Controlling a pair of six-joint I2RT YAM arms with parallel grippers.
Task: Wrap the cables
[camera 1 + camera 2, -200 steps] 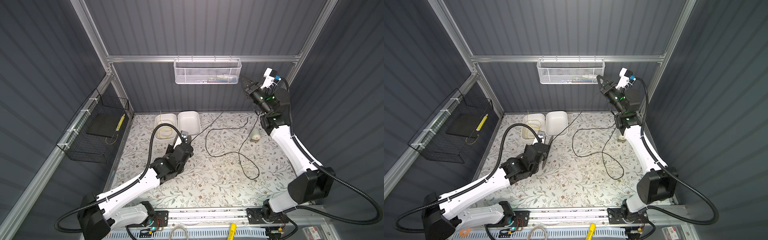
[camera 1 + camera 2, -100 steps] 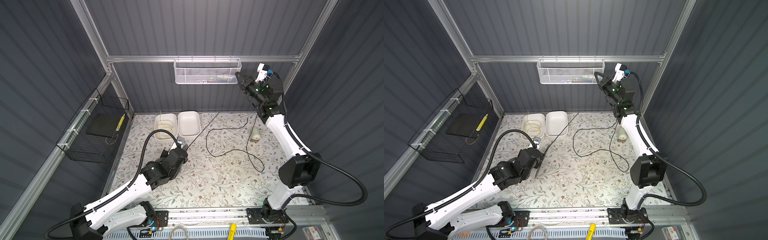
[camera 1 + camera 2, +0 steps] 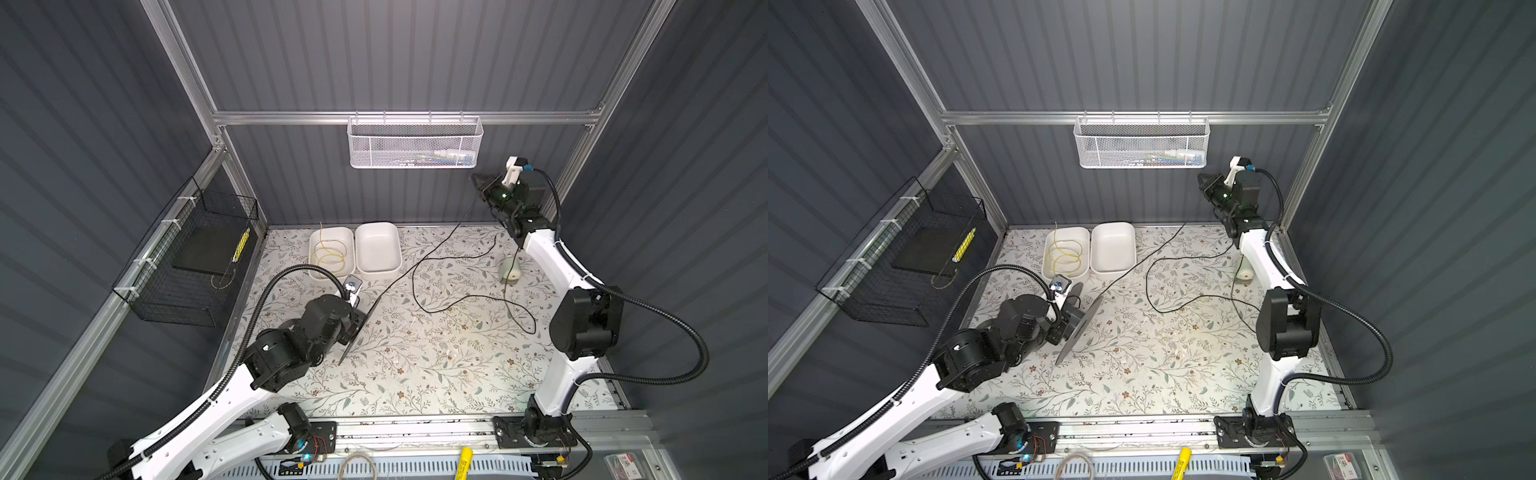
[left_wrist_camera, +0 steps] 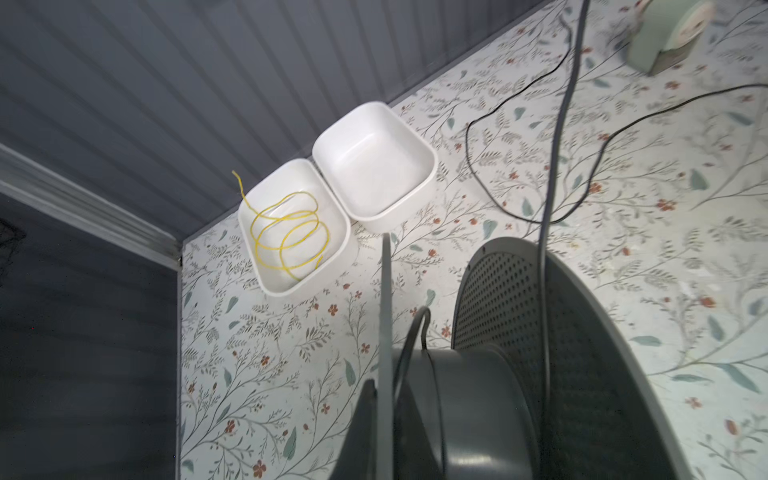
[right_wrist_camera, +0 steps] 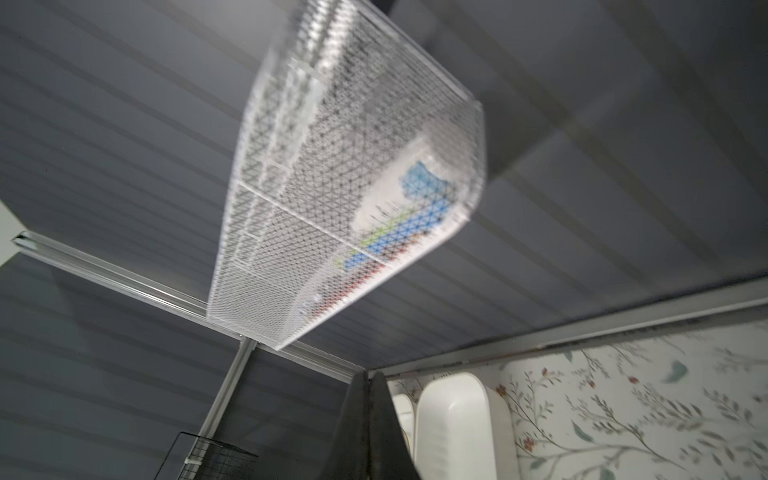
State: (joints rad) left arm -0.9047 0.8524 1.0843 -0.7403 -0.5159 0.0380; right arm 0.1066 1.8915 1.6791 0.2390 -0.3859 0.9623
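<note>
Two white bins (image 3: pixel 377 249), one yellow wire coil (image 3: pixel 330 255) in a bin, one black cord (image 4: pixel 467 137), one grey reel (image 4: pixel 490 399), one pale green object (image 3: pixel 510 269), one white mesh basket (image 3: pixel 415 145), one black wire basket (image 3: pixel 187 266), two robot arms (image 3: pixel 548 262).

Empty white bin (image 3: pixel 377 249) beside 2nd bin (image 3: pixel 332 230) w/ yellow wire coil (image 3: pixel 330 253); white mesh basket (image 3: pixel 414 145) on back rail

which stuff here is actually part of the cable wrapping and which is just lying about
In the job: black cord, grey spool, left gripper, right gripper.

Lying about: yellow wire coil, white bin holding it, empty white bin, small pale green object, white mesh basket, black wire basket.
</note>
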